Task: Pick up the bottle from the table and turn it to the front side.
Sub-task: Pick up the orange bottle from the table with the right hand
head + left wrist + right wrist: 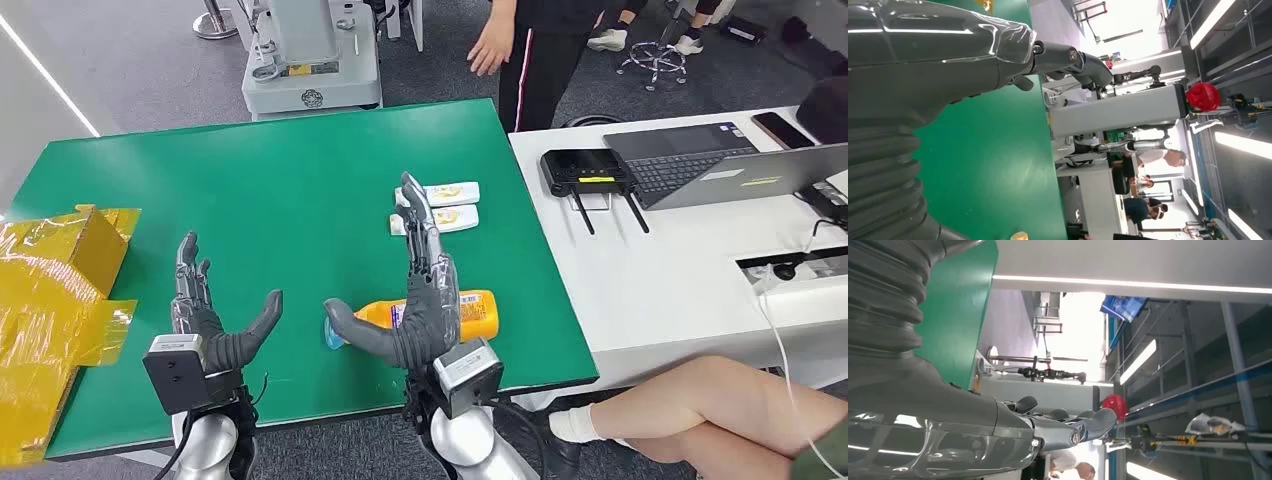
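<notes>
One orange bottle (pixel 470 313) lying on green table (pixel 280 190) | two white tubes (pixel 450 205) | left hand (pixel 205 310) — spread, empty | right hand (pixel 420 290) — spread, empty

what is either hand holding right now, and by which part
Nothing is held. The left hand and right hand are both open with fingers spread; the orange bottle lies on the green table behind the right hand.

Bright, even overhead light, with soft shadows. Ceiling strip lights (pixel 1128 284) glare white in both wrist views. The near hand (pixel 923 60) is sharp.

silver arms, grey ribbed wrist covers
</notes>
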Action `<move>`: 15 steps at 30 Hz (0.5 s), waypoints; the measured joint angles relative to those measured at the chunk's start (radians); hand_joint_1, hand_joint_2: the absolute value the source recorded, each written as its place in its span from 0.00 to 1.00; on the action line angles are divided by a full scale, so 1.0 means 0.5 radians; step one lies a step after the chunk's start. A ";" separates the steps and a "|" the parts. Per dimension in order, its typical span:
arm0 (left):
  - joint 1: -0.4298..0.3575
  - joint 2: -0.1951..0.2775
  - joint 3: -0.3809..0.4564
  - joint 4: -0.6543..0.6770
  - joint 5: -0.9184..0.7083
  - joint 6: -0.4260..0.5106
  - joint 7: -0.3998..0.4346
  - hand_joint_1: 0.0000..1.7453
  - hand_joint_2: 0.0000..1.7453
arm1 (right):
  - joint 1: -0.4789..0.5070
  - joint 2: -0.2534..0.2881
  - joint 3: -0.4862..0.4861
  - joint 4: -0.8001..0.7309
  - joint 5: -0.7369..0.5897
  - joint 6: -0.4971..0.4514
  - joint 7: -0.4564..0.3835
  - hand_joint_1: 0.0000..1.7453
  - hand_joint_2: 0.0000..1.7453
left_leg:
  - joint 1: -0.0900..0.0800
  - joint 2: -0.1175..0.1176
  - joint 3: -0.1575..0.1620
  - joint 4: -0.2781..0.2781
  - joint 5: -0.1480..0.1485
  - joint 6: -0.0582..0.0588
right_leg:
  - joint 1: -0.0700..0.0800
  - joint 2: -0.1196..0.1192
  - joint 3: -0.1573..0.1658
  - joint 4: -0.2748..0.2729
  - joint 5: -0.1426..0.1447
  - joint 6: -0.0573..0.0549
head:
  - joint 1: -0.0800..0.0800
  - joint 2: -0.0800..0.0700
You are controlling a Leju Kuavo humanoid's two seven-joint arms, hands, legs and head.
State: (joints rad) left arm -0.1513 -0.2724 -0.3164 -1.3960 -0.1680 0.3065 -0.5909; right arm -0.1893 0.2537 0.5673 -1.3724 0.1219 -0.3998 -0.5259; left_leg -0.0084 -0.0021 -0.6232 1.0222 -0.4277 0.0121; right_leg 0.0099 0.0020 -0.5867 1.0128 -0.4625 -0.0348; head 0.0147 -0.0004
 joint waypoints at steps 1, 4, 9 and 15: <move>0.000 0.000 0.000 0.000 0.002 0.000 -0.002 0.00 1.00 | 0.000 0.000 -0.001 0.000 0.007 0.003 0.002 0.00 1.00 | 0.000 0.000 0.000 0.000 0.000 0.000 | 0.000 0.000 0.000 0.000 0.000 0.000 | 0.000 0.000; 0.000 0.001 0.002 0.002 0.008 -0.001 -0.013 0.00 1.00 | 0.001 0.000 -0.006 -0.002 0.077 0.029 0.030 0.00 1.00 | 0.000 0.000 0.000 0.000 0.000 0.000 | 0.000 0.000 0.000 0.000 0.000 0.000 | 0.000 0.000; 0.009 0.001 0.038 0.002 0.017 -0.005 -0.057 0.00 1.00 | 0.028 -0.019 -0.090 -0.081 0.616 0.181 0.234 0.00 1.00 | 0.000 0.000 0.000 0.000 0.000 0.000 | 0.000 0.000 0.000 0.000 0.000 0.000 | 0.000 0.000; 0.027 0.004 0.130 0.002 0.057 -0.013 -0.119 0.00 1.00 | 0.075 -0.221 -0.264 -0.176 1.173 0.375 0.426 0.00 1.00 | 0.000 -0.001 0.000 0.000 -0.001 0.001 | -0.001 -0.001 0.001 -0.001 0.000 0.001 | 0.000 0.000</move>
State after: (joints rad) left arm -0.1380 -0.2705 -0.2517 -1.3951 -0.1396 0.3002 -0.6502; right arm -0.1520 0.1431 0.4355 -1.4604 0.7082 -0.2125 -0.3131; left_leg -0.0087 -0.0024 -0.6232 1.0224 -0.4280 0.0126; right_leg 0.0095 0.0015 -0.5863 1.0123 -0.4624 -0.0345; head 0.0147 -0.0004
